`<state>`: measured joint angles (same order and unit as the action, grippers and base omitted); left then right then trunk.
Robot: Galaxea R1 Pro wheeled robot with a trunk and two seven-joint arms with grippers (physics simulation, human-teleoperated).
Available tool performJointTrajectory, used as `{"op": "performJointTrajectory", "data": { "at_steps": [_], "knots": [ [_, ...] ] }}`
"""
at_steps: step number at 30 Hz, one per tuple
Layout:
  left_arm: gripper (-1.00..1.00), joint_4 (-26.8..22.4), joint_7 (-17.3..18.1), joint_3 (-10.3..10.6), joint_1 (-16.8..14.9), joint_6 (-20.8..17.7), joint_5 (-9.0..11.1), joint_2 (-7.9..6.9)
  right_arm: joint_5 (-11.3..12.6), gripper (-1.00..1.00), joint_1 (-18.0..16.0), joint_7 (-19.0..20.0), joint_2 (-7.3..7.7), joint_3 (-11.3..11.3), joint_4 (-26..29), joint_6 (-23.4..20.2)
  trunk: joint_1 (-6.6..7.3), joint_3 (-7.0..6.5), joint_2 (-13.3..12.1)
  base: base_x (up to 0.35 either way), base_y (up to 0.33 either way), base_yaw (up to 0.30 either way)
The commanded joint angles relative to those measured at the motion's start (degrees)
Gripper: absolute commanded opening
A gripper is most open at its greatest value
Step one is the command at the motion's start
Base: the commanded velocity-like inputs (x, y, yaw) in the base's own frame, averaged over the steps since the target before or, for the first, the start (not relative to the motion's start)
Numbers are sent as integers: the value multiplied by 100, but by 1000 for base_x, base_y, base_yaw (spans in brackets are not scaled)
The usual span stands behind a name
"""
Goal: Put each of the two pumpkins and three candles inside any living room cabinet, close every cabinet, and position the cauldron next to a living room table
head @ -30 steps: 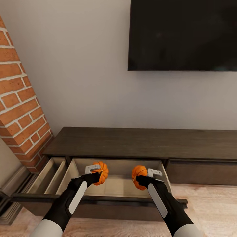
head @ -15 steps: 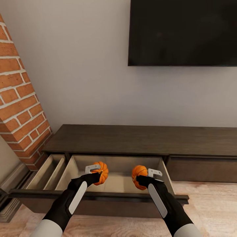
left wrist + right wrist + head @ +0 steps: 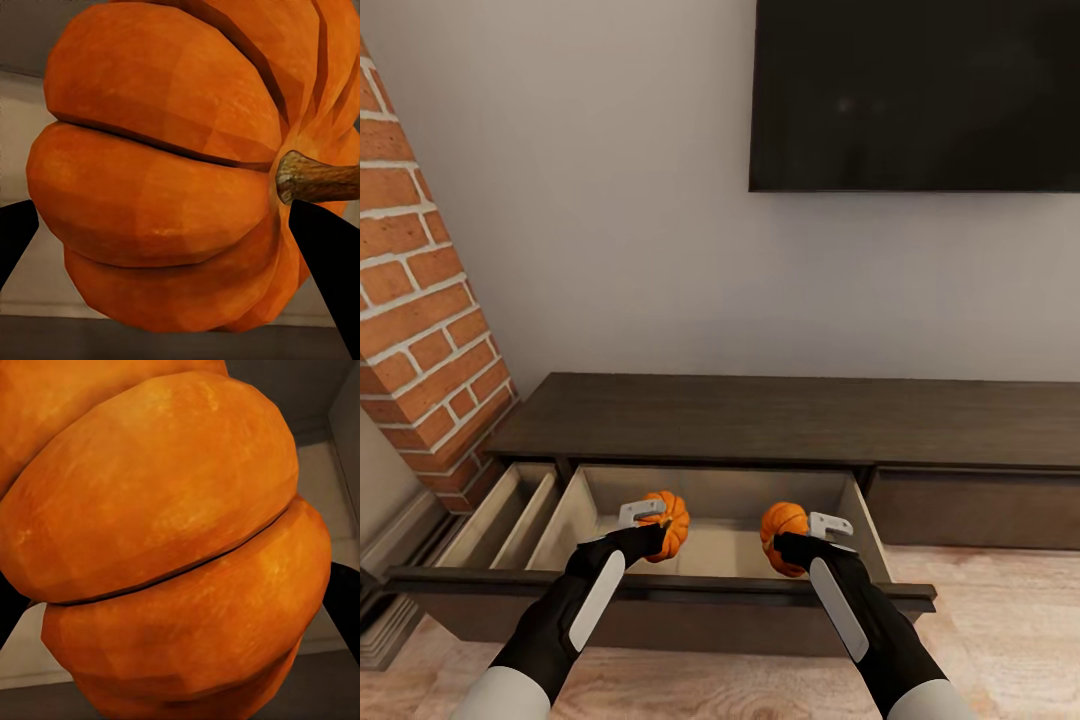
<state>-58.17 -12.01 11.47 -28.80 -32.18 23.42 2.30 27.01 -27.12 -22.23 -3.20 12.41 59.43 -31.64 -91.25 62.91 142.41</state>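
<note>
Slowly my view has tilted down; the open drawer (image 3: 710, 500) now sits beneath both jaws. Left jaws (image 3: 650, 528) pinch one pumpkin (image 3: 668, 520), right jaws (image 3: 802, 542) the other pumpkin (image 3: 782, 528); release looks next.

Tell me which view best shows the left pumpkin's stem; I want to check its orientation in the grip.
The left wrist view: the stem juts sideways from the left pumpkin, close up. In the head view that pumpkin is small, held by the left gripper over the open drawer, stem indistinct.

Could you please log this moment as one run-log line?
left gripper: holding pumpkin | right gripper: holding second pumpkin | both over open cabinet drawer
</note>
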Motion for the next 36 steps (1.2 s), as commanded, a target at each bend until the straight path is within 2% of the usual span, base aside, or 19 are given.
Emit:
{"op": "performJointTrajectory", "data": {
  "at_steps": [1,29,36],
  "knots": [
    [-100,-9,-64,15,-3,-17,50,-2,60,-100,-4,-56,1,12,8,-8,1,5,2,0,0,0],
    [-100,-4,-57,16,-3,-24,52,-6,59,-100,-4,-62,2,9,1,-9,1,5,2,86,0,0],
    [-100,-3,-47,0,-3,-44,70,-4,46,-100,-4,-51,3,7,-440,11,-21,23,42,0,0,0]
  ]
}}
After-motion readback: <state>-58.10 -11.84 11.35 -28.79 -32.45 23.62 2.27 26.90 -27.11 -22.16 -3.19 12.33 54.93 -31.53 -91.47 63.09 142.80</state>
